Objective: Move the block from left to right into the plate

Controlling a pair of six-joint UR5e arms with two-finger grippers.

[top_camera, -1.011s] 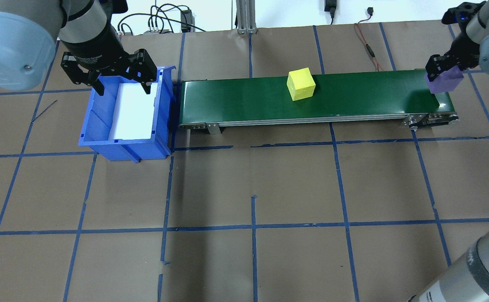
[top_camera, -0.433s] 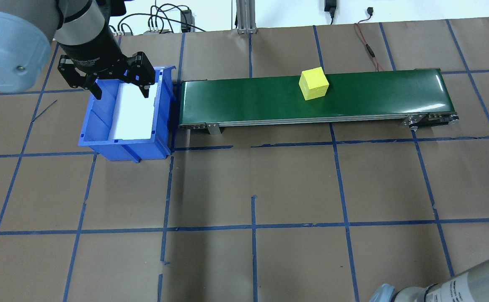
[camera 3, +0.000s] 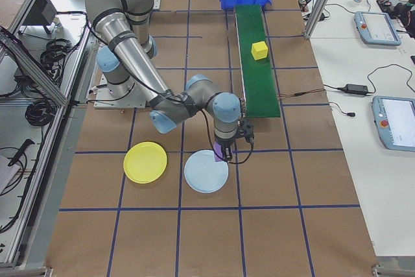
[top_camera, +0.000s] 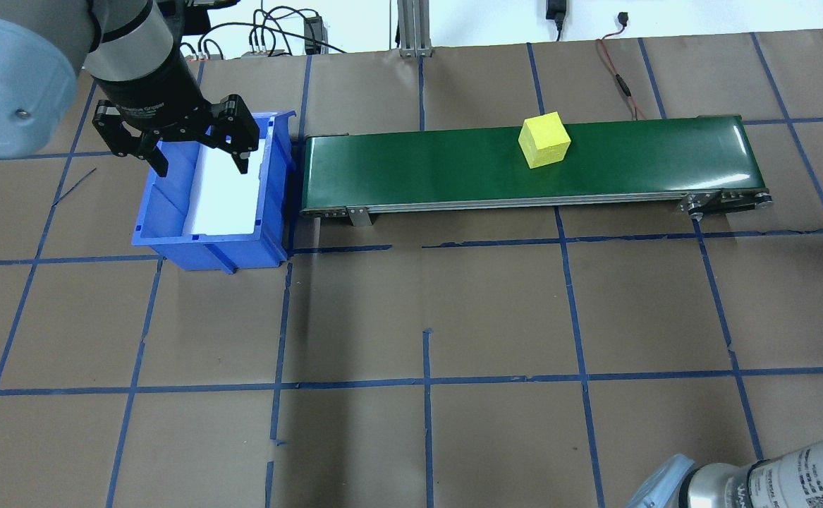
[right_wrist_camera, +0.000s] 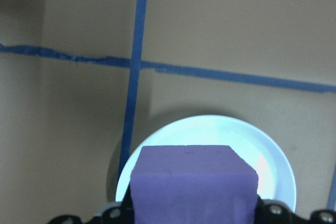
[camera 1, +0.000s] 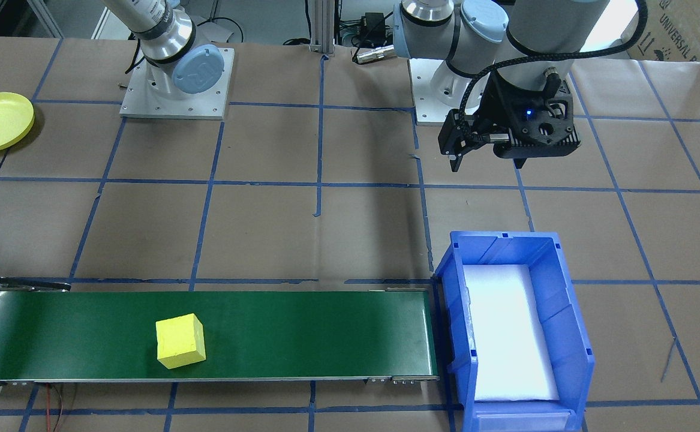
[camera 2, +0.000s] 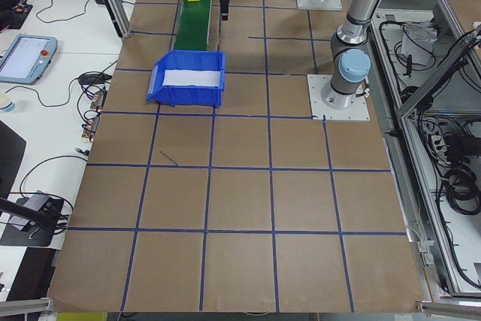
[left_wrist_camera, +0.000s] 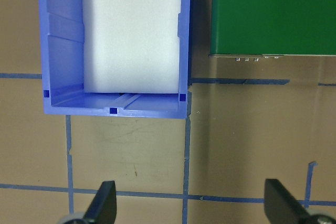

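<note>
My right gripper (right_wrist_camera: 191, 211) is clamped on the purple block (right_wrist_camera: 193, 182), which fills the lower middle of my right wrist view; directly beneath it lies the pale blue plate (right_wrist_camera: 262, 150), its rim curving out on both sides of the block, and I am held above it rather than resting on it. In the exterior right view the same block (camera 3: 220, 152) shows as a small purple patch at the plate's (camera 3: 205, 171) upper right edge, with a yellow plate (camera 3: 145, 161) just beside it to the left. My left gripper (top_camera: 196, 144) hangs with its fingers spread wide and nothing between them, at the upper left of the overhead view over the worktop on my side of the blue bin (top_camera: 164, 236), whose floor is lined in white. To the right of the bin runs the green conveyor (top_camera: 418, 169), and a yellow block (top_camera: 544, 140) sits on its belt, right of centre, on the brown worktop (top_camera: 496, 317) gridded with blue tape.
</note>
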